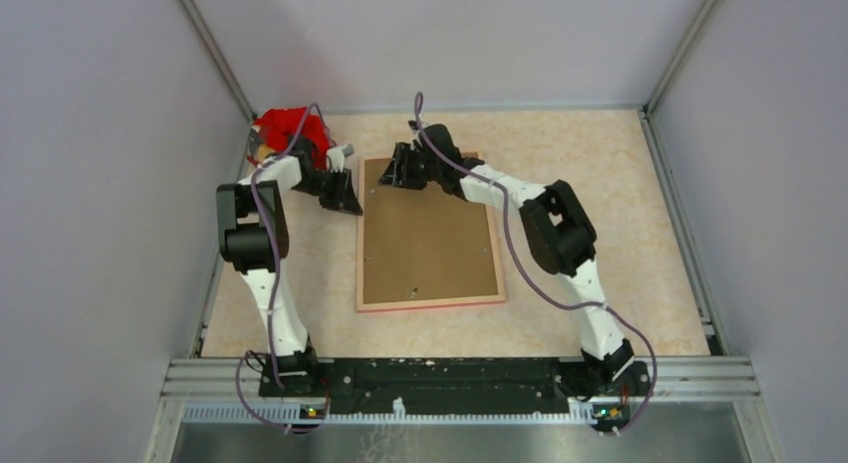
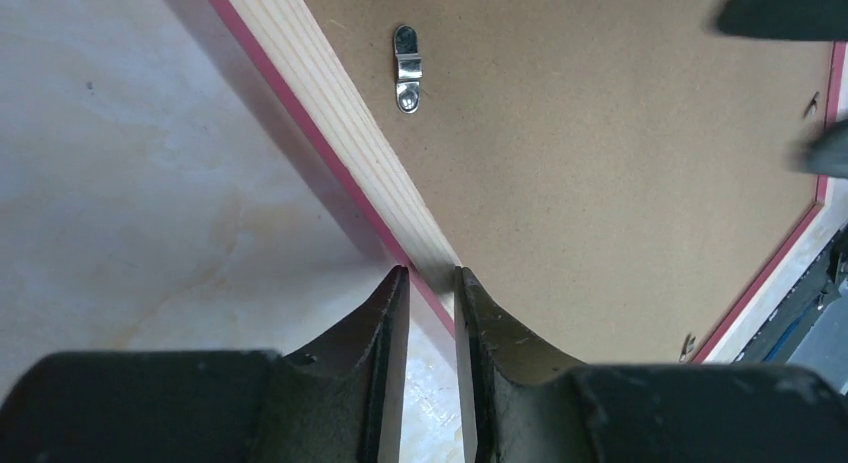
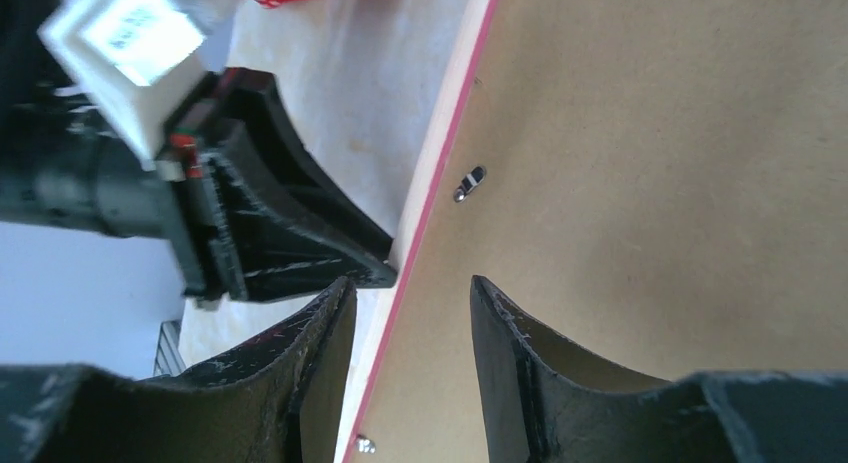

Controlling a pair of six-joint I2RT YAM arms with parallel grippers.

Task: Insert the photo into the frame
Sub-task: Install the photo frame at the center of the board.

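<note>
The frame (image 1: 430, 303) lies back up on the table, its pale wood rail (image 2: 330, 113) edged in pink. A brown backing board (image 1: 430, 233) fills it. The photo is hidden. My left gripper (image 1: 345, 195) is low at the frame's far left edge. Its jaws (image 2: 430, 273) stand a narrow gap apart, and the rail runs slantwise under the gap with nothing clamped. My right gripper (image 1: 405, 168) hovers over the board's far left part, jaws (image 3: 410, 283) open and empty, right beside the left gripper's fingers (image 3: 330, 253).
A red object (image 1: 290, 128) lies at the far left corner behind the left arm. Small metal turn clips (image 2: 406, 68) sit on the board (image 3: 650, 183) near the rail (image 3: 440, 153). Walls close in the table on three sides.
</note>
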